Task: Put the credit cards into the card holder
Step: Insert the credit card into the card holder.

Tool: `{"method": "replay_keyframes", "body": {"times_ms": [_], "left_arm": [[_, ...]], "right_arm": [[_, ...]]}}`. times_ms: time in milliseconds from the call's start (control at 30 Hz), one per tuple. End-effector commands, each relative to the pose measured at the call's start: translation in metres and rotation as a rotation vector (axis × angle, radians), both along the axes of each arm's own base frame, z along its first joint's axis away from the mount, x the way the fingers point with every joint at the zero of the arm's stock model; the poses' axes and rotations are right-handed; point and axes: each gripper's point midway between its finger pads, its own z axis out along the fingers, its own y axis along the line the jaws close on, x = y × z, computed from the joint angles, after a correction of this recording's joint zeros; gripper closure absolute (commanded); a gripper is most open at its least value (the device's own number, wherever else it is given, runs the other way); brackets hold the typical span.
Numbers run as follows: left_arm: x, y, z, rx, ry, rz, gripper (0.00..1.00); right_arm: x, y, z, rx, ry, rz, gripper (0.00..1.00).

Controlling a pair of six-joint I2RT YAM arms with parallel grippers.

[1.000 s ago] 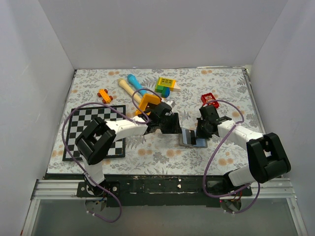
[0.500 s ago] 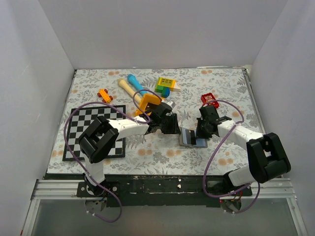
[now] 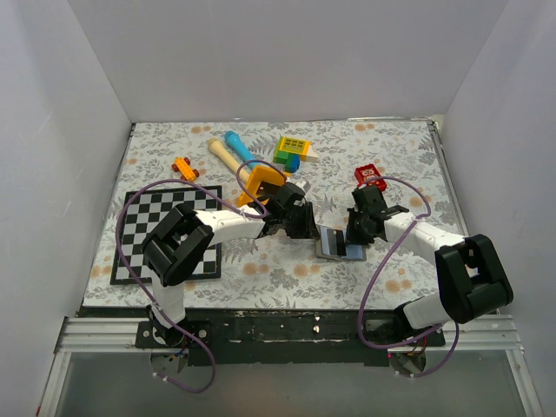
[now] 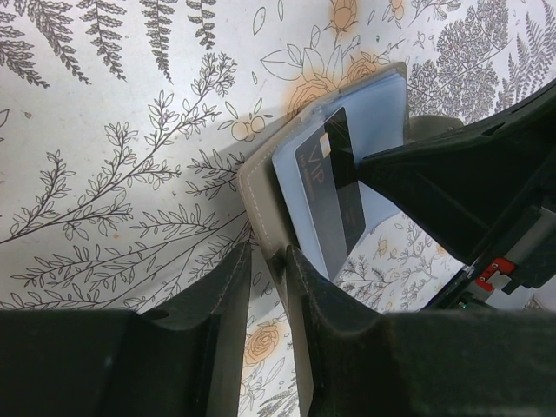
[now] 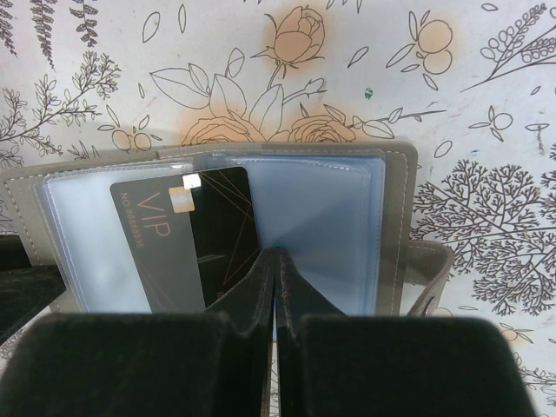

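Observation:
The grey card holder (image 3: 336, 245) lies open on the flowered cloth between my two grippers. A black credit card (image 5: 187, 243) marked VIP sits partly under its clear left pocket, with its right part bare. In the left wrist view the card (image 4: 334, 204) rests on the pale blue pockets. My left gripper (image 4: 269, 256) is closing its tips around the holder's grey left cover edge (image 4: 259, 187). My right gripper (image 5: 276, 254) is shut, its tips pressing on the blue pocket beside the card's right edge.
A red block (image 3: 369, 176) lies behind the right gripper. An orange tray (image 3: 263, 181), a yellow-green block (image 3: 294, 149), blue (image 3: 239, 148) and cream (image 3: 220, 152) cylinders and a small orange toy (image 3: 184, 168) sit at the back. A checkerboard (image 3: 161, 234) covers the left.
My left gripper has crept right and narrowed its jaws onto the card holder's left edge. The right gripper and the card have stayed put.

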Motion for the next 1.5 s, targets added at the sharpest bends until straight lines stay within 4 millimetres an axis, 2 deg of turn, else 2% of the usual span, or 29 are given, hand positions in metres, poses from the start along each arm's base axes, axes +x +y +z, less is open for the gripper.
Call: {"method": "replay_keyframes", "body": {"times_ms": [0,267,467,733,967,1333,1467], "left_arm": [[0.002,-0.014,0.019,-0.061,-0.018,-0.017,0.78],[-0.001,-0.016,0.017,-0.071,-0.001,-0.024,0.86],[0.0,-0.017,0.019,-0.073,-0.007,-0.029,1.0],[-0.001,-0.017,0.017,-0.072,0.0,-0.031,1.0],[-0.003,-0.017,0.016,-0.071,0.0,-0.037,1.0],[-0.004,-0.017,0.014,-0.067,0.001,-0.038,1.0],[-0.004,-0.016,0.013,-0.063,0.001,-0.036,1.0]], "right_arm": [[0.01,0.006,0.004,0.016,-0.024,0.002,0.99],[0.01,0.006,0.003,0.016,-0.022,0.003,0.99],[0.011,0.008,0.005,0.028,-0.025,0.005,0.99],[0.015,0.015,0.015,0.065,-0.048,0.017,0.99],[0.012,0.032,0.02,0.145,-0.044,0.056,0.99],[0.018,0.036,0.023,0.149,-0.064,0.08,0.99],[0.019,0.025,0.022,0.092,-0.057,0.04,0.99]]}}
